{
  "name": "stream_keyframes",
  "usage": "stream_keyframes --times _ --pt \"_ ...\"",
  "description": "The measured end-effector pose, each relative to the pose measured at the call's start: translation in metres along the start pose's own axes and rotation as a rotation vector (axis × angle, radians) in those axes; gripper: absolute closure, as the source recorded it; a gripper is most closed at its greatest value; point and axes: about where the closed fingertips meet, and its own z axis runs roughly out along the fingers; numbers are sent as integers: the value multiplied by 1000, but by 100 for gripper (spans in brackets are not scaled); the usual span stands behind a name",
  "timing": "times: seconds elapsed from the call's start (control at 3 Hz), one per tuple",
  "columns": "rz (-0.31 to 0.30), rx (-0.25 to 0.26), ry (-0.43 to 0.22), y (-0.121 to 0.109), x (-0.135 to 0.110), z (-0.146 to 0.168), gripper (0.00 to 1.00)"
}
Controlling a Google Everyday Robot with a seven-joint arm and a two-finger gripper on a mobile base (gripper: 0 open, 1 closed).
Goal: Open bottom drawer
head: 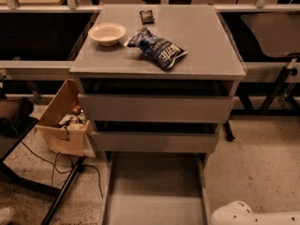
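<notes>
Speckled floor surrounds a grey cabinet [157,64]; its bottom drawer [154,186] stands pulled well out beneath the two taller fronts, shallow box bare. Expect it stiff, light and easy on its runners; with no handle, hook the front's top edge. The bowl [107,33] looks empty; the cardboard box [63,125] holds clutter. Your gripper is out of view, fully open; only the white arm [253,215] shows lower right.

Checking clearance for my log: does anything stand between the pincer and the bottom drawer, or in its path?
Nothing visible does. The bottom drawer already stands pulled far out. The pincer is out of view; only a white arm segment shows at lower right beside it.
</notes>
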Motion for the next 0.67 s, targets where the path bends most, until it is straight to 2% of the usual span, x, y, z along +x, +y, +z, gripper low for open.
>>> stream_keyframes --times 0.33,0.67 --pt "-75 -18 50 90 -24 -52 0" --pt "-130 61 131 101 -34 -105 0"
